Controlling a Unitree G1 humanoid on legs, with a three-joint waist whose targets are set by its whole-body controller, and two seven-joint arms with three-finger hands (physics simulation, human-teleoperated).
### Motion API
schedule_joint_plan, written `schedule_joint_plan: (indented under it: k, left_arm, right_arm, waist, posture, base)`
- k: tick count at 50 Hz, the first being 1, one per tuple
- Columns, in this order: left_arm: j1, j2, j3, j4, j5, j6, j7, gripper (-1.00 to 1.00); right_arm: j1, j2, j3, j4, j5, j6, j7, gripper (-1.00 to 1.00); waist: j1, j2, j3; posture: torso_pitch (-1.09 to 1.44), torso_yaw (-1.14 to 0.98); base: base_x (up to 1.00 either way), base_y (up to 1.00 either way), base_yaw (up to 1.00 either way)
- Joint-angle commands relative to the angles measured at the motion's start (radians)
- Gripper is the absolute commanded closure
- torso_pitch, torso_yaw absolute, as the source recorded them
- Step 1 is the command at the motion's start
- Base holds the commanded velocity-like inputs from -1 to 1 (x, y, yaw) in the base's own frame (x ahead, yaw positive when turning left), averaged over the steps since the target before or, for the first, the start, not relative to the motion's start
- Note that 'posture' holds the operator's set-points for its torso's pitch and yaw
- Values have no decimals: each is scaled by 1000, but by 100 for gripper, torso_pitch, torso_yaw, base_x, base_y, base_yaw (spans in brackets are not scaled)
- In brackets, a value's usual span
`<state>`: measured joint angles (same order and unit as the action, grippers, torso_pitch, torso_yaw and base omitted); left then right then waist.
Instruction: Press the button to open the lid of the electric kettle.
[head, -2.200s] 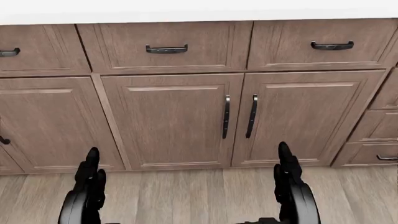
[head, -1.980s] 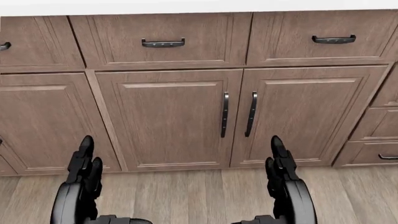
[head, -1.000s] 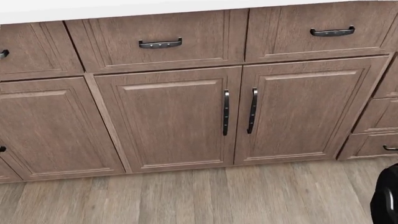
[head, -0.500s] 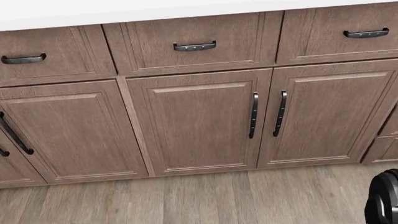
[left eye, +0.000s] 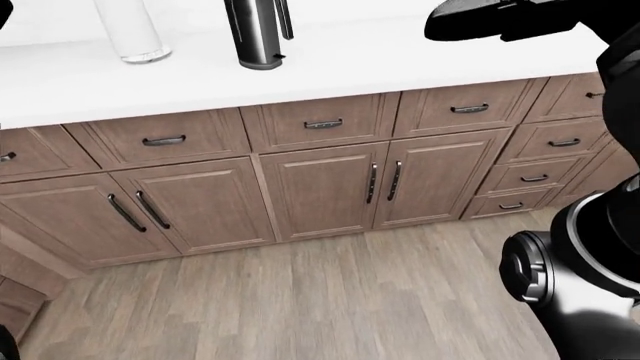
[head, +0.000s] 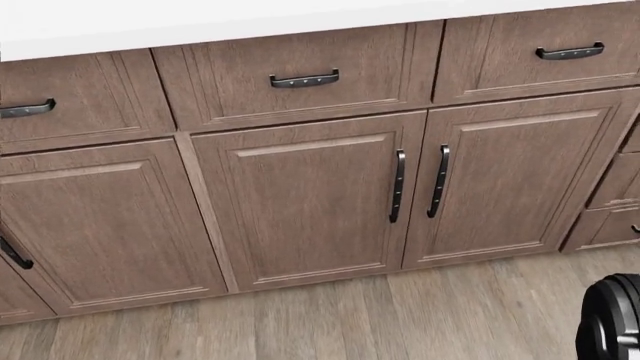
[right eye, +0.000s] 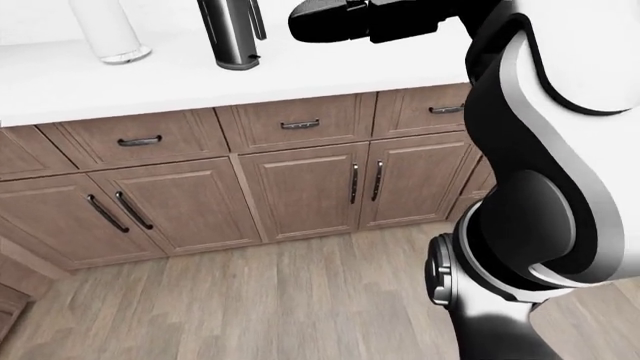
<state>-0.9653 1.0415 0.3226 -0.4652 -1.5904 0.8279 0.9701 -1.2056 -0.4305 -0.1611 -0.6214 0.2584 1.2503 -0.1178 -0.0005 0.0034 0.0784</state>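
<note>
The electric kettle (left eye: 257, 34) is a dark metallic cylinder standing on the white counter (left eye: 400, 56), at the top of the left-eye view. Its upper part, with lid and button, is cut off by the picture's top edge. It also shows in the right-eye view (right eye: 231, 34). My right hand (right eye: 305, 21) is raised over the counter to the right of the kettle, a short gap away. Its fingers reach toward the kettle, open and empty. Only a dark bit of my left hand shows, at the left-eye view's top left corner.
A white cylinder (left eye: 130, 30) stands on the counter left of the kettle. Brown cabinet doors and drawers (head: 300, 202) with dark handles run below the counter. Wood floor (left eye: 330, 300) lies underneath. My own torso and right arm (right eye: 530, 187) fill the right-eye view's right side.
Both hands have left the head view, and only a dark part of my body shows at its lower right. The cabinets shifted sideways in the picture, so the camera has moved.
</note>
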Motion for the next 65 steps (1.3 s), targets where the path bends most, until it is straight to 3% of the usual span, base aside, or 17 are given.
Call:
schedule_joint_plan:
  k: [1,3,4,6,11,15,17,18,20,27,30,31,38,45,48,59,65]
  left_arm:
    - [-28,14,23,-6,7,-27,-8,-100]
    - [-29,13,21,-5,10,-26,-9,-100]
    - [-30,13,22,-5,8,-25,-8,-100]
    - [-31,13,22,-5,8,-24,-7,-100]
    - [-29,10,23,-8,9,-23,-7,-100]
    - [-28,10,24,-7,14,-23,-11,-100]
    - [-28,11,24,-7,13,-22,-10,-100]
    - [-29,11,25,-6,13,-22,-9,-100]
    - [-30,11,23,-6,15,-23,-10,-100]
    - [-36,3,18,-9,21,-20,-10,-100]
    - [-37,3,20,-14,16,-19,-6,-100]
    - [-37,2,19,-12,20,-20,-9,-100]
    - [-35,4,22,-12,17,-19,-9,-100]
    - [-34,3,21,-10,20,-20,-12,-100]
    - [-35,3,22,-12,16,-19,-8,-100]
    - [-34,0,20,-14,19,-18,-9,-100]
    - [-34,-11,13,-14,35,-14,-17,-100]
  right_arm:
    - [-29,-11,-17,-7,-22,-30,-5,-100]
    - [-28,-9,-17,-6,-27,-32,-1,-100]
    - [-27,-8,-16,-5,-29,-32,0,-100]
    - [-28,-7,-16,-6,-32,-31,3,-100]
    - [-21,-2,-14,-4,-44,-38,11,-100]
    - [-21,1,-13,-6,-52,-35,16,-100]
    - [-22,3,-13,-7,-55,-33,18,-100]
    - [-22,3,-13,-7,-57,-32,19,-100]
    - [-21,4,-13,-6,-60,-34,22,-100]
    - [-18,10,-10,-7,-71,-39,31,-100]
    - [-20,12,-8,-9,-77,-36,35,-100]
    - [-20,12,-9,-9,-78,-35,36,-100]
    - [-19,15,-3,-8,-90,-34,43,-100]
    - [-15,22,-1,-8,-102,-39,52,-100]
    - [-15,24,-3,-9,-105,-39,55,-100]
    - [-15,29,-1,-11,-116,-38,63,-100]
    - [-14,33,3,-9,-123,-41,68,-100]
  waist:
    - [-2,4,-18]
    - [4,-22,-19]
    - [-3,6,-19]
    - [4,-23,-24]
    - [2,-1,-15]
    - [-11,57,-17]
    - [-19,121,-41]
    - [-13,80,-25]
    - [-15,98,-14]
    - [-3,22,-9]
    - [8,-47,-45]
    - [-4,-13,-25]
    - [-2,3,-16]
    - [-23,108,-38]
    - [-19,98,-12]
    - [6,-7,-26]
    - [4,-13,-31]
  posture:
    - [0,0]
    - [0,0]
    - [0,0]
    - [0,0]
    - [0,0]
    - [0,0]
    - [0,0]
    - [0,0]
    - [0,0]
    - [0,0]
    - [0,0]
    - [0,0]
    - [0,0]
    - [0,0]
    - [0,0]
    - [0,0]
    - [0,0]
  base:
    - [17,14,0]
    - [19,19,0]
    - [20,19,0]
    - [20,18,0]
    - [19,19,0]
    - [19,21,0]
    - [19,24,0]
    - [20,24,0]
    - [20,23,0]
    - [19,24,0]
    - [19,24,0]
    - [20,23,0]
    - [19,23,0]
    - [23,39,0]
    - [24,42,0]
    - [24,42,0]
    - [24,42,0]
